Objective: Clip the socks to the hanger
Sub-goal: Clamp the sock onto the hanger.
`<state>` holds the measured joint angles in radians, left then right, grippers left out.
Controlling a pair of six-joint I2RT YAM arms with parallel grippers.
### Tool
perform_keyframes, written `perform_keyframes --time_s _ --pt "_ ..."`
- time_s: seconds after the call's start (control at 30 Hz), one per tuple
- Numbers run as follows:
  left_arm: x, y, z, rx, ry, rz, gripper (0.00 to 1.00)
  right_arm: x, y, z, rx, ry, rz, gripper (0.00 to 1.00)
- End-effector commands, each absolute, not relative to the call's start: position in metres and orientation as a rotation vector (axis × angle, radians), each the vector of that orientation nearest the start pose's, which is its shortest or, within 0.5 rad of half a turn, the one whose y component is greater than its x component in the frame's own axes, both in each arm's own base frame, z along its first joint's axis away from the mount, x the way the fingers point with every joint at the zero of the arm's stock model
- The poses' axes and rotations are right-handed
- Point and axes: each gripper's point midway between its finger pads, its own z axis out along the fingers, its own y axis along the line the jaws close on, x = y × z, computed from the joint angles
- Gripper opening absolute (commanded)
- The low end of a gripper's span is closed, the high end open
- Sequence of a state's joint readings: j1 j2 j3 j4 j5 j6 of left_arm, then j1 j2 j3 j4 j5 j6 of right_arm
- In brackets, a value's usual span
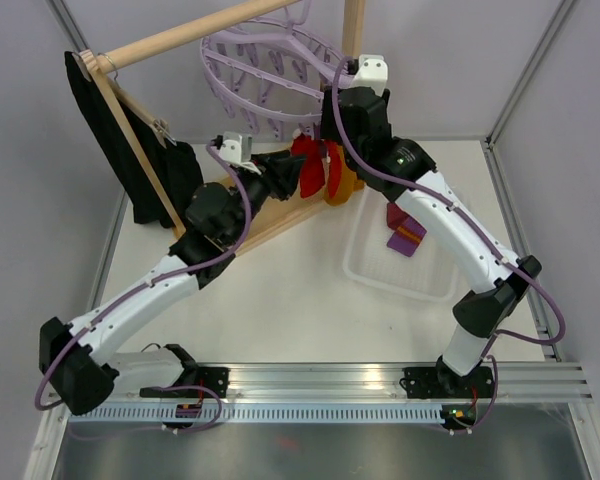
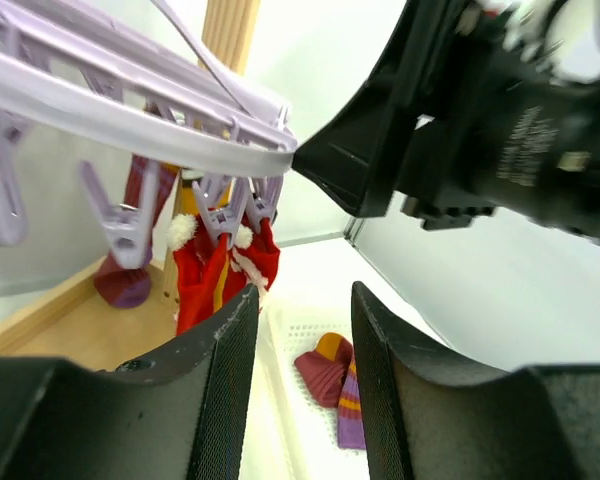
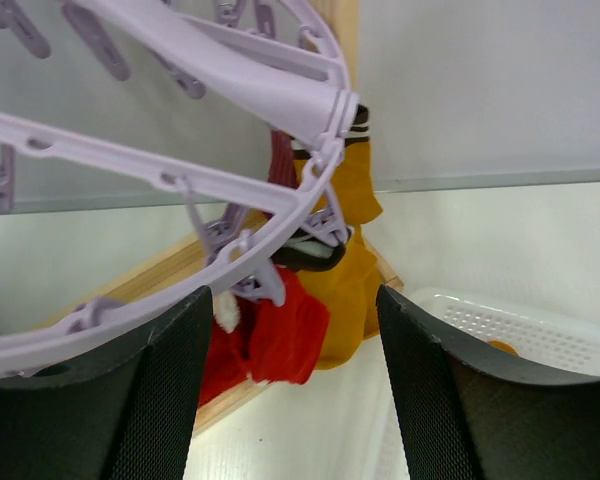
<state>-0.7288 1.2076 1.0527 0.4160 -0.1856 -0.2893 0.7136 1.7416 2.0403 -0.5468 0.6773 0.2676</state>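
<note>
A round lavender plastic clip hanger (image 3: 230, 62) hangs at the pale wooden rack frame (image 1: 180, 35), with a fleecy red, white-trimmed sock (image 3: 280, 335) and a mustard-yellow sock (image 3: 345, 280) pegged under its rim. Maroon and purple socks (image 2: 332, 385) lie in a perforated clear plastic tray (image 1: 425, 270). The left gripper (image 2: 300, 330) and right gripper (image 3: 288, 300) both stand spread and empty just beneath the ring, and the right arm's black wrist (image 2: 500, 130) crowds in above the left one.

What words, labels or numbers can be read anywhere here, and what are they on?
No text can be read.
Faint pale print on the black arm housing, left wrist view: too blurred to read.
Small coloured bits by the arm bases, top view: too small to tell if they carry text.
</note>
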Motion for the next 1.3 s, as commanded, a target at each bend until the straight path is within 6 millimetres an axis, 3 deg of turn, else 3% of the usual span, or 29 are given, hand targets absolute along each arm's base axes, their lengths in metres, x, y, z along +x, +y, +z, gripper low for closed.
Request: perform_keyframes --time_s 0.0,0.1,0.13,0.2,0.23,0.33,0.43,0.73,0.97,1.27 --pt "0.319 -0.253 0.421 0.156 1.356 -0.688 0.48 0.432 0.229 0.419 0.108 1.754 0.133 0.73" --pt "0.318 -0.230 0.425 0.122 1.390 -0.590 0.50 0.437 0.223 0.418 0.116 1.761 0.130 0.74" --pt "0.320 -0.218 0.434 0.070 1.387 -0.546 0.51 0.438 0.220 0.419 0.123 1.760 0.126 0.75" --pt "0.326 -0.208 0.427 0.049 1.453 -0.457 0.52 0.438 0.215 0.418 0.135 1.765 0.125 0.76" --pt "0.331 -0.192 0.442 -0.013 1.444 -0.388 0.52 0.437 0.214 0.418 0.137 1.767 0.131 0.76" --pt "0.340 -0.170 0.450 -0.084 1.479 -0.242 0.59 0.434 0.208 0.418 0.147 1.766 0.145 0.76" --pt "0.348 -0.170 0.463 -0.068 1.504 -0.198 0.63 0.431 0.206 0.421 0.151 1.759 0.178 0.77" --pt "0.385 -0.165 0.468 -0.106 1.591 -0.106 0.64 0.420 0.208 0.413 0.127 1.778 0.240 0.77" --pt "0.385 -0.158 0.496 -0.177 1.533 -0.129 0.63 0.413 0.209 0.402 0.106 1.796 0.266 0.77" --pt "0.387 -0.143 0.515 -0.252 1.488 -0.109 0.65 0.404 0.206 0.404 0.093 1.790 0.281 0.77"
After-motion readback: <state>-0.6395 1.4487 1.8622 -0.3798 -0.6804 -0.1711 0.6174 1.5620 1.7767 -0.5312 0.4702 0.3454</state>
